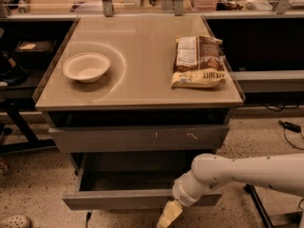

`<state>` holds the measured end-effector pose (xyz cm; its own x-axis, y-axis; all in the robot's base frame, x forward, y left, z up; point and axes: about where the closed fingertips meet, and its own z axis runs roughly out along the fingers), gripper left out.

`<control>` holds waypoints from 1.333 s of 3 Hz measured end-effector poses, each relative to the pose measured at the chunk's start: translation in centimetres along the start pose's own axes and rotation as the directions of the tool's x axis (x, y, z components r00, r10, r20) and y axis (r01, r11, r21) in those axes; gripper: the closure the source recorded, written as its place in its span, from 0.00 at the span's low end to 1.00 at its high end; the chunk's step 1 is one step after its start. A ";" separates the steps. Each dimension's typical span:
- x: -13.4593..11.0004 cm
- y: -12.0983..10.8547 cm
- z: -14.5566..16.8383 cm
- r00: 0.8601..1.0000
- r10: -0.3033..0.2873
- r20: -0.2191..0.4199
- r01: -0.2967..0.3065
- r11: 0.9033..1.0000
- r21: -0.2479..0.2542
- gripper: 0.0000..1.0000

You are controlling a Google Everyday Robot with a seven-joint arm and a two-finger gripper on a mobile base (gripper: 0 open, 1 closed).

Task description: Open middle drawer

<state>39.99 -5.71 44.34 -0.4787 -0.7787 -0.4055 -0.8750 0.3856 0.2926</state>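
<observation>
The middle drawer (118,199) stands pulled out toward me below the cabinet top, its plain grey face at the front and its flat grey tray (133,175) showing behind it. My gripper (169,213) is at the right part of that face, just below its lower edge, at the end of my white arm (237,172) that comes in from the right. The top drawer (137,137), with white scratches on its face, is pushed in above. The lowest drawer is hidden.
On the cabinet top (142,80) sit a white bowl (86,66) at the left and a snack bag (198,61) at the right. Dark shelving flanks the cabinet. A cable (289,127) lies on the speckled floor at the right.
</observation>
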 end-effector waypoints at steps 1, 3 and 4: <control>2.4 3.1 -0.4 0.999 0.052 -0.016 -0.053 0.996 -0.071 0.00; 1.1 2.0 -0.5 1.000 0.023 -0.016 -0.024 0.997 -0.073 0.00; 1.1 2.3 -0.3 1.000 -0.002 -0.030 -0.001 0.994 -0.106 0.00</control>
<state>37.53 -5.84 44.87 -0.4746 -0.7939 -0.3802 -0.8621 0.3320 0.3828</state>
